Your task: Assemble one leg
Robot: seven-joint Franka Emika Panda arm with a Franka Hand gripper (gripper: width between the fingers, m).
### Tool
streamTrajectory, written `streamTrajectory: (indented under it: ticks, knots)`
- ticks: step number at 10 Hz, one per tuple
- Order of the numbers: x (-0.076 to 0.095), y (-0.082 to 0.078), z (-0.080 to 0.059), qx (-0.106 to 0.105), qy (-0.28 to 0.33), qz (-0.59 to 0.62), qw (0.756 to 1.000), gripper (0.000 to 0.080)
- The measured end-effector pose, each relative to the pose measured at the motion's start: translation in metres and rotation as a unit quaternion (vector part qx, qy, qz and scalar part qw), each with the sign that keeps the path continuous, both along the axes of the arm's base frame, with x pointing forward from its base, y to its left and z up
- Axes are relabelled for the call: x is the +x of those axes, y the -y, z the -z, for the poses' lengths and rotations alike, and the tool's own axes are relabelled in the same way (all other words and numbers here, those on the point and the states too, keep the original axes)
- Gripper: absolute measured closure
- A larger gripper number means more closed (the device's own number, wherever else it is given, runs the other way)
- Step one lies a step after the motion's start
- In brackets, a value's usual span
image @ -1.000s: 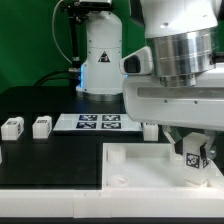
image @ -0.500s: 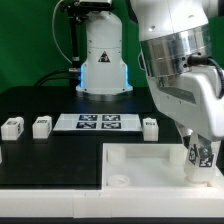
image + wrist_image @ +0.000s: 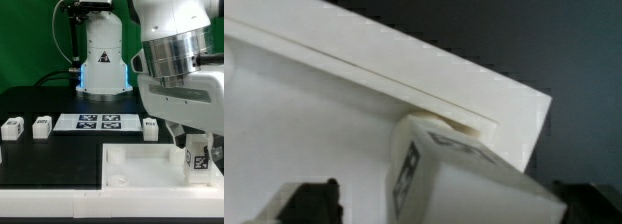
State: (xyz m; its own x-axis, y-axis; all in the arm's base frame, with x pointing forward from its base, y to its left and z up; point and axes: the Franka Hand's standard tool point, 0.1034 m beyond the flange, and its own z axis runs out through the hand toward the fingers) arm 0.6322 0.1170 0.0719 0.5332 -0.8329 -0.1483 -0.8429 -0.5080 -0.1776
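Observation:
My gripper (image 3: 197, 150) is opening around a leg (image 3: 197, 158), a small white peg with a black-and-white tag. It stands upright on the white tabletop panel (image 3: 140, 160), at its corner on the exterior view's right. In the wrist view the leg (image 3: 446, 170) stands between my dark fingers (image 3: 304, 200), and its far end sits at the panel's corner socket (image 3: 452, 122). Three more legs stand on the black mat: two on the left (image 3: 12, 127) (image 3: 41, 126) and one by the panel (image 3: 150, 126).
The marker board (image 3: 100, 122) lies on the mat behind the panel. The arm's white base (image 3: 102, 60) stands at the back before a green backdrop. The panel's edge (image 3: 438, 60) borders the dark mat in the wrist view.
My wrist swung to the exterior view's right and tilted, then came back partway. The leg stayed at the panel's right corner and now stands more upright and slightly lower.

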Motion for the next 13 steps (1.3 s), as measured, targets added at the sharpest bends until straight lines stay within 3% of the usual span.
streamTrajectory:
  ticks: [2,4,5,8,9,10,11,12,13]
  knots:
    - [-0.002,-0.003,0.002,-0.011,0.021,-0.084,0.996,0.0158]
    - [-0.002,-0.002,0.002,-0.031,0.047,-0.214,0.975,0.0151]
    - [-0.002,-0.004,0.002,-0.058,0.063,-0.318,0.944,0.015]
    - [0.011,0.009,-0.007,-0.078,0.103,-0.484,0.866,0.015]
    - [0.011,0.007,-0.007,-0.076,0.102,-0.473,0.872,0.015]
    - [0.011,0.007,-0.007,-0.075,0.1,-0.46,0.879,0.0285]
    - [0.011,0.007,-0.007,-0.075,0.1,-0.46,0.879,0.0285]
    - [0.01,0.007,-0.007,-0.072,0.095,-0.431,0.895,0.0423]
    - [0.01,0.007,-0.006,-0.067,0.085,-0.375,0.921,0.0505]
